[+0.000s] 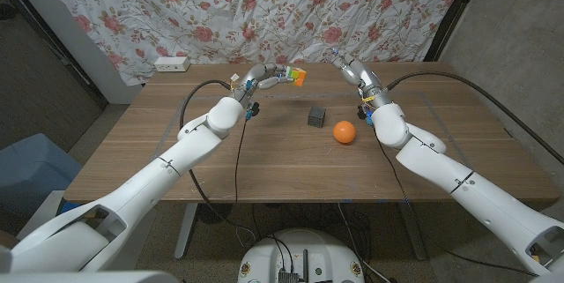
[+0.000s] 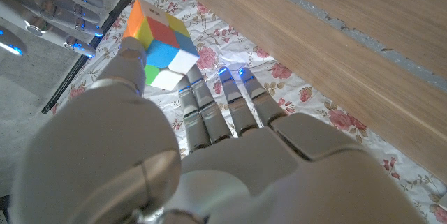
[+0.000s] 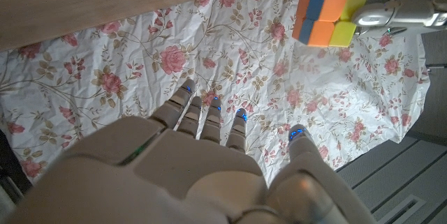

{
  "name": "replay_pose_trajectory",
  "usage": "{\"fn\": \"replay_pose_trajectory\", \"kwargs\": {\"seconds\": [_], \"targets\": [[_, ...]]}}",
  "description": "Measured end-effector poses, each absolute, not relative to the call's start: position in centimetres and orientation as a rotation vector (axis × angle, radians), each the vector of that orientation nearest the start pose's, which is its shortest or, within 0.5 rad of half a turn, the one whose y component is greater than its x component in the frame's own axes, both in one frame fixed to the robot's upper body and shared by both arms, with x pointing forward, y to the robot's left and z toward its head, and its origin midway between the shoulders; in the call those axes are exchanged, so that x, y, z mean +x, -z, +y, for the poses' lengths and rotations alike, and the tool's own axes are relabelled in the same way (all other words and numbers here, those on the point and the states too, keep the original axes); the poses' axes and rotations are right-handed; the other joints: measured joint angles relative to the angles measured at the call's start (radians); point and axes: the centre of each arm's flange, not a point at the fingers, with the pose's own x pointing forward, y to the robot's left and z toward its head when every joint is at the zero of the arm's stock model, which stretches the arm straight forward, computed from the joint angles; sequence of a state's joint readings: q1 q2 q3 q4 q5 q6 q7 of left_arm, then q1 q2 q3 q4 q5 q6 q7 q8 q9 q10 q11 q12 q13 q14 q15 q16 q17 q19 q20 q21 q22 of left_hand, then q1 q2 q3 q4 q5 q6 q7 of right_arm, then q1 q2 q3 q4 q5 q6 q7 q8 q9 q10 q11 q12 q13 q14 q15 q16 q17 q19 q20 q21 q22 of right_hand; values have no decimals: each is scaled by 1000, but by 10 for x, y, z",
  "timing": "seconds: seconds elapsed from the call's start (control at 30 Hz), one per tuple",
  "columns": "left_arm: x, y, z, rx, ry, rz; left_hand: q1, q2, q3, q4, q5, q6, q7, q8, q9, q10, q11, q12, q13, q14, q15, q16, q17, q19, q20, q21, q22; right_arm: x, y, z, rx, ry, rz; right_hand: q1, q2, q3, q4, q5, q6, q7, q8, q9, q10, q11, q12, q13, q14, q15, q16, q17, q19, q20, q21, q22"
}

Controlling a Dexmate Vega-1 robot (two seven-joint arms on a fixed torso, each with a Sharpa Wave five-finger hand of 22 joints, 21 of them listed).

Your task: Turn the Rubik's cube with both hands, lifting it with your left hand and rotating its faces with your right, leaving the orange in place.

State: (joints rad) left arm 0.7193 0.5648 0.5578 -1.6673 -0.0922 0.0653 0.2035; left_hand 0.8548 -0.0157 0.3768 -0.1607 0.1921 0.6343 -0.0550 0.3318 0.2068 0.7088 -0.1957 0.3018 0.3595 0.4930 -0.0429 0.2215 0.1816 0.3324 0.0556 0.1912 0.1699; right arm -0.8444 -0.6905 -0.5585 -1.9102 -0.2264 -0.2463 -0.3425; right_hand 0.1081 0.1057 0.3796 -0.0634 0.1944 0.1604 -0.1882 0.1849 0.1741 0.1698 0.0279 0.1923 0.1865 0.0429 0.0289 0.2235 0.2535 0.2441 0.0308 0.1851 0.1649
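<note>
From the left wrist view I see my left hand (image 2: 209,154) holding the Rubik's cube (image 2: 159,44) at its fingertips, orange, blue, green and white tiles facing me, against the floral cloth (image 2: 314,112), with the wooden table (image 2: 363,15) edge alongside and my right hand's fingers (image 2: 49,4) near the cube.

The surface (image 1: 264,155) is wood, matt, with a fine straight grain and a dull even sheen. Behind it hangs a cloth backdrop (image 1: 264,10), thin and creased, printed with roses (the wrinkles show plainly in the right wrist view). The Rubik's cube (image 1: 300,76) looks like smooth plastic, its coloured faces bright and faintly glossy. The left hand (image 1: 264,78) and right hand (image 1: 346,67) have silvery, metallic-looking fingers above hard, smooth white shells with a soft gloss. The orange (image 1: 345,132) has a matt skin. The small dark block (image 1: 316,116) looks dull and non-reflective.
</note>
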Motion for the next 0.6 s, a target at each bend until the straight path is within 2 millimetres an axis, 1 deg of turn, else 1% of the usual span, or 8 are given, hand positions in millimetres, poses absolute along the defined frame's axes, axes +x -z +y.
{"fn": "replay_pose_trajectory", "kwargs": {"seconds": [0.07, 0.23, 0.3, 0.37, 0.5, 0.6], "targets": [[610, -62, 169, 563, 137, -725, -1, 1, 0, 0, 0, 0, 0, 0, 0, 5, 5, -1, 1, 0, 0, 0, 0, 0, 0, 0, 0, 557, -49, -181, -916, 119, -800, 0, 0, 0, 0, 0, 3, -3, 0, 0, -2, 2, 0, 0, 0, 0, 0, 0, 0, 0, 0, 0], [613, -61, 164, 535, 145, -727, -1, 1, 0, 0, 0, 0, 0, 0, 1, 5, 5, -1, 1, 0, 0, 0, 0, -3, 3, 0, 0, 555, -51, -177, -974, 146, -792, -4, 4, 0, 0, 0, 5, -5, 0, 0, -2, 2, 0, 0, 0, 0, 0, 0, 0, 0, 0, 0], [614, -61, 163, 528, 148, -728, -1, 1, 0, 0, 0, 0, 0, 0, 1, 5, 5, -1, 1, 0, 0, 0, 0, -9, -2, 0, 0, 554, -51, -176, -988, 151, -791, -4, 4, 0, 0, 0, 11, -11, 0, 0, -2, 2, 0, 0, 0, 0, 0, 1, 0, 0, 0, 0], [615, -61, 161, 518, 152, -731, -1, 1, 0, 0, 0, 0, 0, 0, 1, 5, 5, -1, 1, 0, 0, 0, 0, -9, -2, 0, 0, 553, -51, -175, -1011, 161, -787, -4, 4, 0, 0, 0, 11, -11, 0, 0, -2, 2, 0, 0, 0, 0, 0, 5, 0, 0, 0, 0], [616, -61, 159, 504, 158, -733, -4, 4, 0, 0, 0, 0, 0, 0, 0, 5, 5, -1, 1, 0, 0, 0, 2, -9, -2, 0, 0, 552, -51, -173, -1043, 177, -782, -4, 4, 0, 0, 0, 11, -11, 0, 0, -8, -3, 0, 0, 0, 0, 0, 5, 0, 0, 0, 0], [618, -61, 157, 494, 164, -734, -8, 8, 0, 0, 0, 0, 0, -8, 0, 3, 7, -2, 3, 0, 0, -5, 2, -9, -2, 0, 0, 551, -50, -171, -1071, 192, -778, -4, 4, -5, 5, 0, 16, -16, 0, 0, -8, -3, 0, 0, -4, 4, 0, 5, 0, 0, 0, 0]]}}
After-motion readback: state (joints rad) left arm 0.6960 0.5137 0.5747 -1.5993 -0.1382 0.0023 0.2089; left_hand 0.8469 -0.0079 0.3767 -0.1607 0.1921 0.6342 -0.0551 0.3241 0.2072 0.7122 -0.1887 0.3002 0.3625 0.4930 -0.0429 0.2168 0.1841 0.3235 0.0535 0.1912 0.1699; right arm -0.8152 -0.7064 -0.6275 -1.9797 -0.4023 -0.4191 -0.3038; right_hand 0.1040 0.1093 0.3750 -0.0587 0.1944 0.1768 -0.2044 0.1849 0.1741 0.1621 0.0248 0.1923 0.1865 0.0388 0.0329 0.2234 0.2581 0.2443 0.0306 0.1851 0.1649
